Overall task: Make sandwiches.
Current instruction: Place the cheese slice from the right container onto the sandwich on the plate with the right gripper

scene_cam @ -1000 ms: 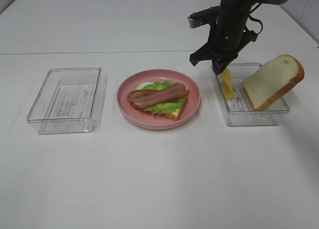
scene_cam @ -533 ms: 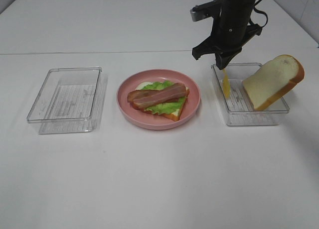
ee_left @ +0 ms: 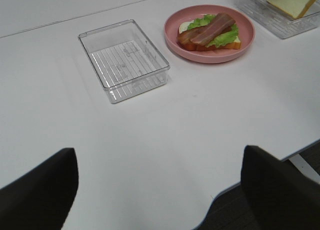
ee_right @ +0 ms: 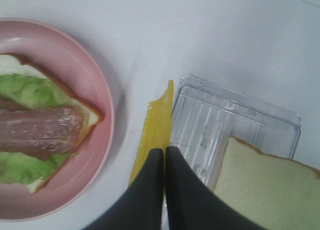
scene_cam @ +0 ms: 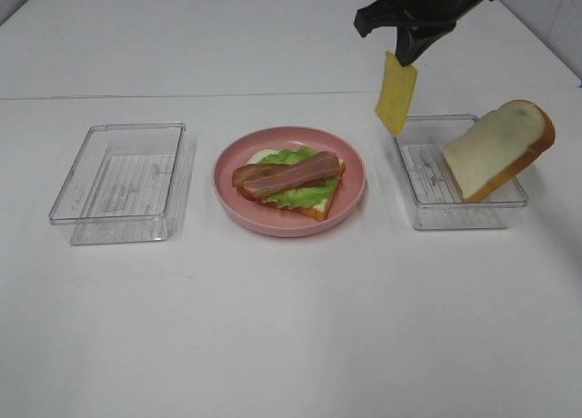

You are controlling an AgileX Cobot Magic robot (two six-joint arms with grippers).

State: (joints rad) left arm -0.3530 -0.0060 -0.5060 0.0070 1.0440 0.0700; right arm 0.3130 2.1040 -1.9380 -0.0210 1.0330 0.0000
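White tabletop point(scene_cam: 291, 327) is spreading under everything. Well above it, a thin yellow cheese slice point(scene_cam: 396, 94) is hanging upright, pinched at its top by the black right gripper point(scene_cam: 406, 60), between a clear plastic rectangular tray point(scene_cam: 427, 214) holding a leaning white bread slice point(scene_cam: 496, 150) and a round pink plate point(scene_cam: 224, 177) carrying stacked bread, lettuce and bacon strips point(scene_cam: 286, 174). The left gripper point(ee_left: 157, 190) is gaping, grasping nothing.

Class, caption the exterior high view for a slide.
Right hand holds flat yellow cheese slice aloft near clear rectangular plastic tray.
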